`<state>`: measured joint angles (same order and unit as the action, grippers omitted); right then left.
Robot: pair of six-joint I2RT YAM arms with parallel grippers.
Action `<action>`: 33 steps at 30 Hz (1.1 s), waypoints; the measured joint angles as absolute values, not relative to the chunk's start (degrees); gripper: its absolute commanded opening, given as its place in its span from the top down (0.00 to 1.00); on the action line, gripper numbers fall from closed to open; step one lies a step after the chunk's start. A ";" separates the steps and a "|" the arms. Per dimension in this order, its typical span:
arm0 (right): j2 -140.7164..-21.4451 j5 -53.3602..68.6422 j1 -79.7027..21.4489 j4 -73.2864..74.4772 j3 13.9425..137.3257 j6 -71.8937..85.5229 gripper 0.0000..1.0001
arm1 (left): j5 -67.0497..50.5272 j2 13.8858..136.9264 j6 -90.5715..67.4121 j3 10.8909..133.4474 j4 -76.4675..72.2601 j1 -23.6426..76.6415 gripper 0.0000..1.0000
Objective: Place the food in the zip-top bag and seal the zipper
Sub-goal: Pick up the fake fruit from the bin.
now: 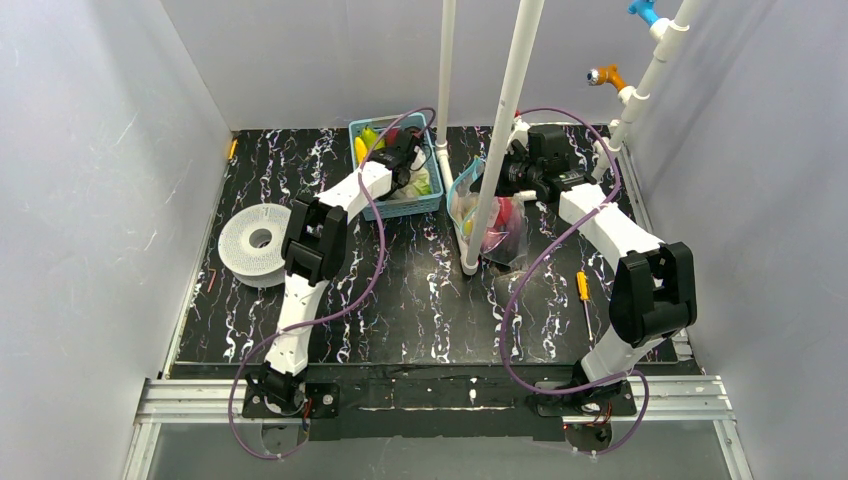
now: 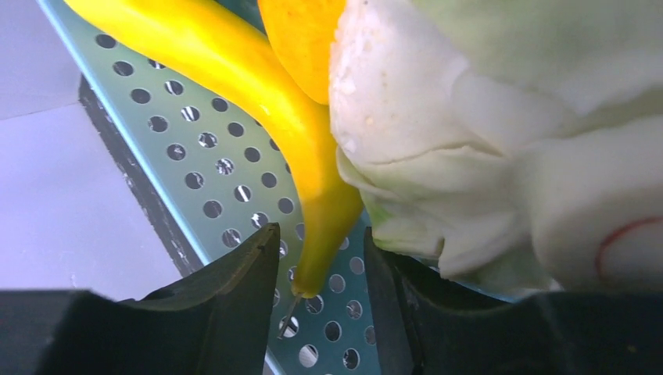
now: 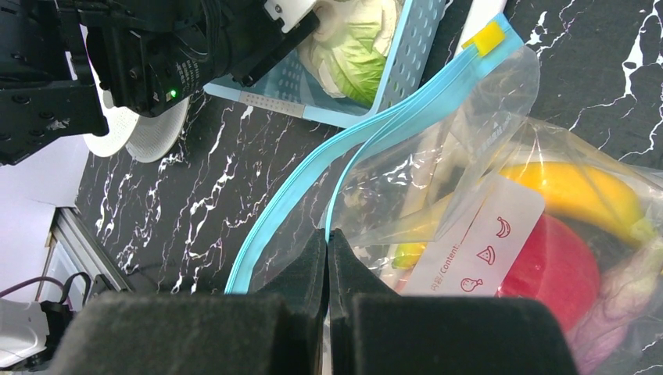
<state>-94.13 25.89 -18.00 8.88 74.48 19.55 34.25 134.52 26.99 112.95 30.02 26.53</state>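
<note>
Jaws of the left gripper [image 2: 320,238] stand apart, straddling the stem tip of the curved yellow toy banana [image 2: 258,86]; can't tell if they touch it. It lies in the light-blue perforated plastic basket [image 2: 195,156] against the white-green cabbage [image 2: 485,117], long axis running up-left from the jaws. The right gripper [image 3: 328,234] is pinched shut on the clear floppy zip-top bag [image 3: 438,156] under its teal-blue zipper strip [image 3: 344,144], just beside the basket. The banana's far end is cut off. Overhead, the left arm hides part of the basket's contents.
</note>
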 measured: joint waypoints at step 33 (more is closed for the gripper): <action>-94.13 25.89 -17.96 8.78 74.48 19.57 0.99 | 42.19 134.37 28.61 109.11 25.79 28.27 0.87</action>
<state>-94.13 25.89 -17.96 8.78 74.48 19.57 42.19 134.37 28.61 109.11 25.79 28.27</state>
